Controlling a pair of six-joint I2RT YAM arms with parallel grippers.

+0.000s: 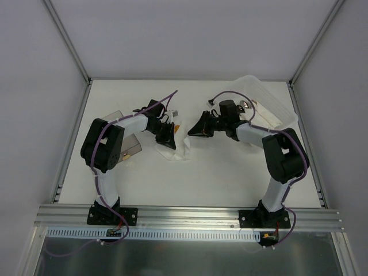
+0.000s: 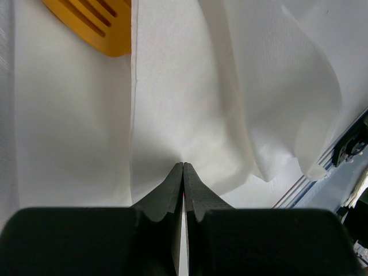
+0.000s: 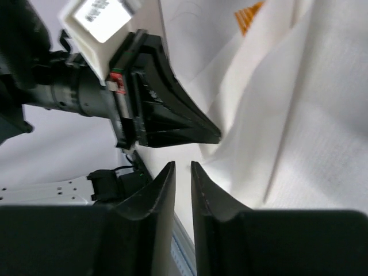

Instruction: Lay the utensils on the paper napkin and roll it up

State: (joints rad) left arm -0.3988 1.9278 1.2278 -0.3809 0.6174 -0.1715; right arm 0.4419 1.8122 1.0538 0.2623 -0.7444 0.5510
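The white paper napkin [image 1: 176, 147] lies crumpled and folded at the table's middle. My left gripper [image 1: 167, 137] presses down on it, and in the left wrist view its jaws [image 2: 183, 165] are shut with their tips against the napkin [image 2: 190, 86]. An orange spatula head [image 2: 98, 23] lies on the napkin beyond the fold and shows as an orange speck from above [image 1: 179, 129]. My right gripper [image 1: 193, 131] hovers at the napkin's right edge. Its jaws [image 3: 183, 165] are a narrow gap apart and empty, beside the napkin [image 3: 299, 115]. An orange utensil [image 3: 250, 16] shows uncovered beside the fold.
A translucent white plastic tray [image 1: 270, 103] stands tilted at the back right, behind the right arm. A smoky clear box [image 1: 127, 141] sits at the left under the left arm. The left gripper's black fingers [image 3: 172, 123] are close in front of my right jaws.
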